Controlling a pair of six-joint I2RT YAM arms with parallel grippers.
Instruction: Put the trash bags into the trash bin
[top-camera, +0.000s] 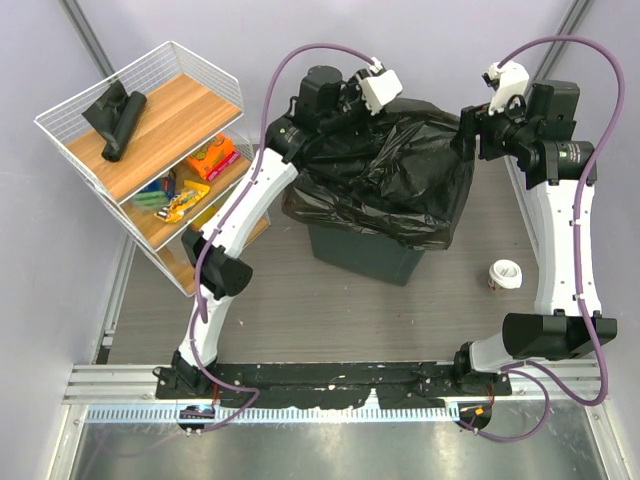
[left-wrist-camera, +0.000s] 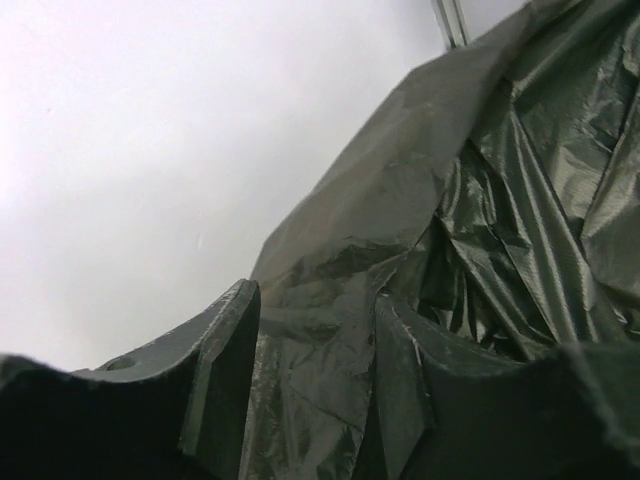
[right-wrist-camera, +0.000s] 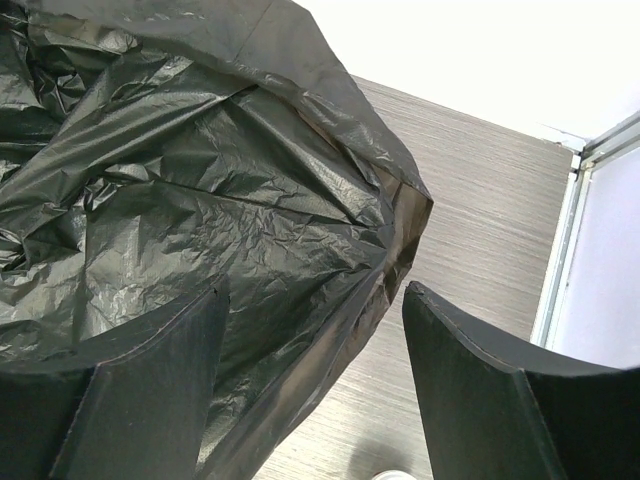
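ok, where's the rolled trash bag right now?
Top view, far left: the rolled trash bag lies on the top shelf of the white wire rack, left of the trash bin.

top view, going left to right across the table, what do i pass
rolled black trash bags on the wire rack → snack packets a shelf lower → big black trash bag draped over the trash bin → small white cup

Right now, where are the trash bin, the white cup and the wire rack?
trash bin (top-camera: 365, 258): top view, bare front wall.
white cup (top-camera: 505, 274): top view, its top.
wire rack (top-camera: 185, 110): top view, top shelf.
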